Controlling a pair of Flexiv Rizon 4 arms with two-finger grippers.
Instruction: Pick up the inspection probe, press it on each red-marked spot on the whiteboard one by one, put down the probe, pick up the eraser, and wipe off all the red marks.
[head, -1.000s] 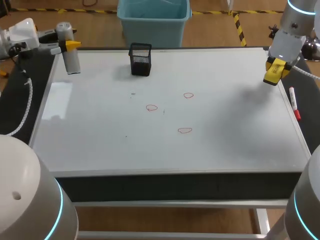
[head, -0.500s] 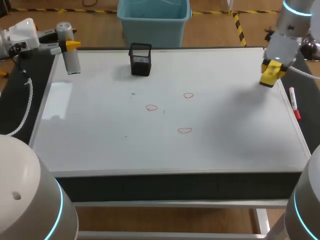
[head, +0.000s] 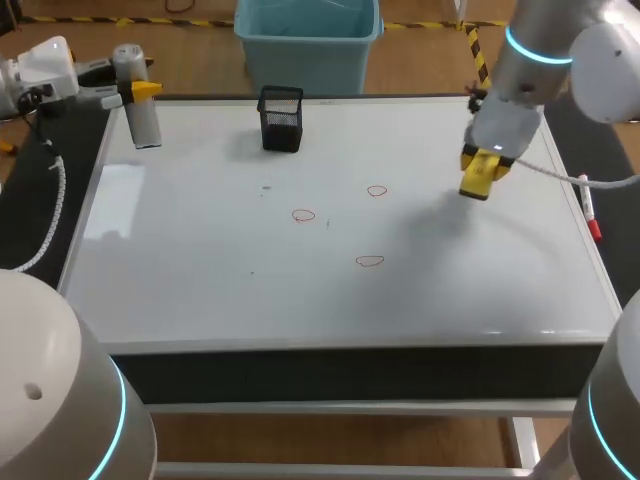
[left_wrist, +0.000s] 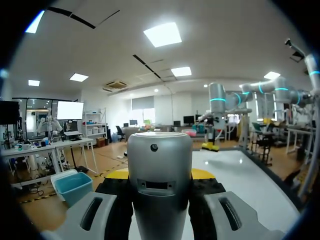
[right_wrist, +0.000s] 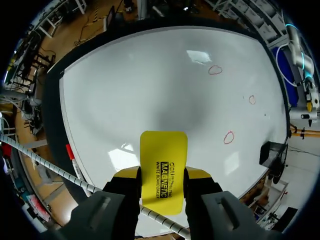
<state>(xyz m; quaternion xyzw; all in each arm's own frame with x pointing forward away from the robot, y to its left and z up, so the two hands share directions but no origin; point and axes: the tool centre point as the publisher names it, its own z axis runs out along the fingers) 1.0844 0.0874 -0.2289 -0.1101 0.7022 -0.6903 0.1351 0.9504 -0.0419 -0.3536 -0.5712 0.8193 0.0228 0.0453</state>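
Right wrist view — eraser between both fingers

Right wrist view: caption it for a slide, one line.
Right hand grips the yellow eraser over the whiteboard, three red marks ahead.

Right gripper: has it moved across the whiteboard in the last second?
Yes. The right gripper, shut on the eraser, has moved away from the marker pen toward the red marks.

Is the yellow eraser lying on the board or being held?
Held: the right pincer grips the eraser between its fingers, from both sides.
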